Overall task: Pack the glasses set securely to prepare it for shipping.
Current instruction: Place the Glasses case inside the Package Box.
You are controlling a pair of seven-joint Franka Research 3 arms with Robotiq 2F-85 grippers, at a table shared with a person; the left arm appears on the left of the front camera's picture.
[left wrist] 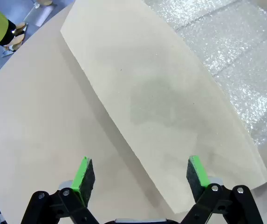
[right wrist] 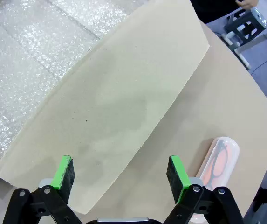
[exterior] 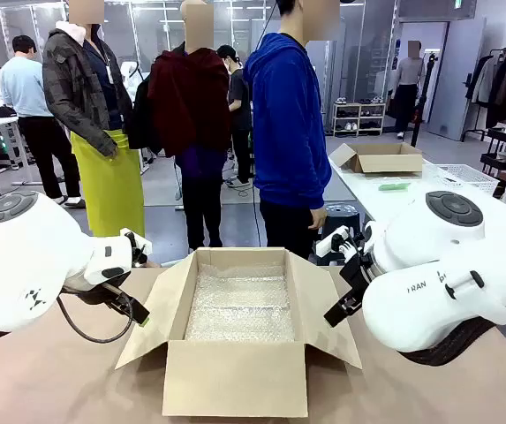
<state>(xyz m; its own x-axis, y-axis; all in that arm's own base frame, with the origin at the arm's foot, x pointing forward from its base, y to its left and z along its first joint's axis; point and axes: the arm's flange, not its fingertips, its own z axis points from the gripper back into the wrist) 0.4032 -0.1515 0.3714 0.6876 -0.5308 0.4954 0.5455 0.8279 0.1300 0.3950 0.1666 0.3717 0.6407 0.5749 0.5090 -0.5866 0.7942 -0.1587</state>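
Box open and lined; left fingers, right fingers both wide, empty.
Pink case near the surface edge: probably light, slick shell; pinch across its narrow width.

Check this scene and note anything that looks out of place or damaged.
Nothing looks damaged or spilled. The pale pink case lies on the table beside the right flap of the cardboard box, not yet packed.
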